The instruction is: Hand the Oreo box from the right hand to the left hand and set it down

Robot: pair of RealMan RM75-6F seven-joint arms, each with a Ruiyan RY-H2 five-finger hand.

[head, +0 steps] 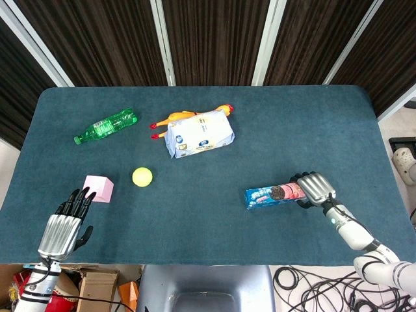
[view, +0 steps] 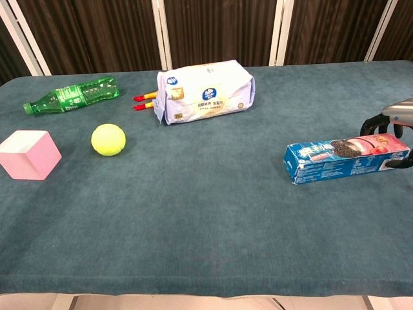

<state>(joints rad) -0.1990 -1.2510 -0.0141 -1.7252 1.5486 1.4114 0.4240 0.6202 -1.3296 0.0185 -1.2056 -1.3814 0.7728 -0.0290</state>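
I see the Oreo box (head: 275,194) lying flat on the teal table (head: 214,227), toward my right side, its long axis running left to right. My right hand (head: 313,188) is at the box's right end, fingers curled over it; in the chest view the dark fingers (view: 377,123) arch above the box (view: 347,159) at the frame's edge, and the box rests on the cloth. It looks like a grasp around that end, though I cannot tell how firmly it closes. My left hand (head: 67,218) is well apart, at the near left edge of the table, palm down with fingers spread and holding nothing. Just beyond it sits a pink block (head: 98,188), with a yellow ball (head: 142,177) beside that. Farther back lie a green bottle (head: 106,126), a white pack of tissues and a rubber chicken (head: 188,116) behind the pack.
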